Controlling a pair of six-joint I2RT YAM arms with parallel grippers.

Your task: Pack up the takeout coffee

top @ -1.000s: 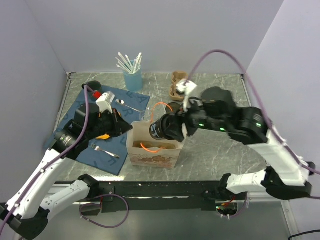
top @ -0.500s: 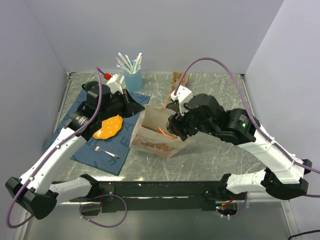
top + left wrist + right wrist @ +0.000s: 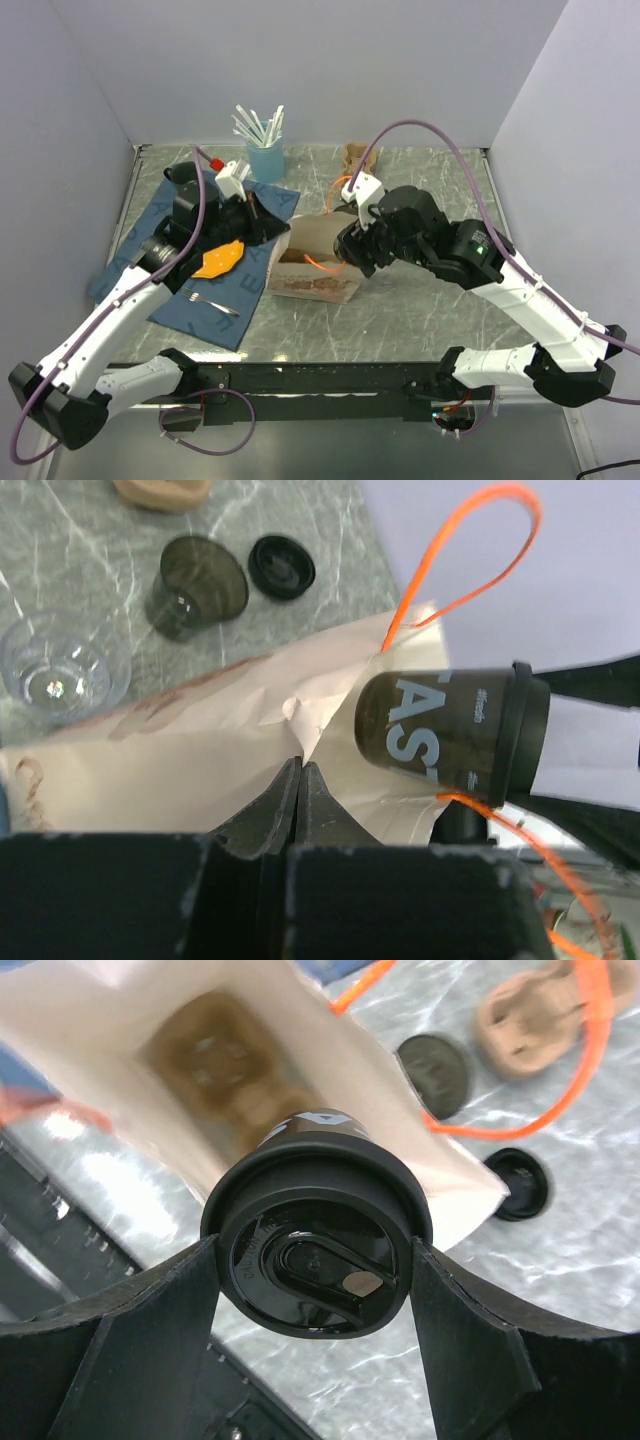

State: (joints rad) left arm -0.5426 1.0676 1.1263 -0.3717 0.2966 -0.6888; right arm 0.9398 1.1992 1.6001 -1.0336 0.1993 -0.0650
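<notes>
Shows the takeout coffee [image 3: 440, 730] tipped on its side, base first, at the mouth of the paper bag [image 3: 200, 740], lid end clamped between the 2 wide-spread fingers of the right end effector [image 3: 312, 1260]. Shows the left end effector [image 3: 300, 780] with fingers together, pinching the bag's upper edge and holding the mouth open. Judged light and thin-walled: probably easy to dent at mid-body, stiffer at the rim under the black lid [image 3: 300, 1210]; best taken around that rim band, as here, with a modest squeeze. Judged smooth and somewhat slippery on the printed wall; some risk of leaking through the sip hole if filled, given the sideways tilt. Cannot tell the fill level. Bag: soft paper, held up tilted by its rim, 2 orange loop handles [image 3: 462, 538] hanging free; brown pulp cup carrier visible inside, no other contents made out. Elsewhere: clear glass [image 3: 60, 670], seemingly empty; dark tumbler [image 3: 195, 585] next to a loose black cap [image 3: 282, 565]; blue cup [image 3: 265, 158] holding white sticks [image 3: 258, 125]; pulp carrier [image 3: 530, 1020], seemingly unfilled.
</notes>
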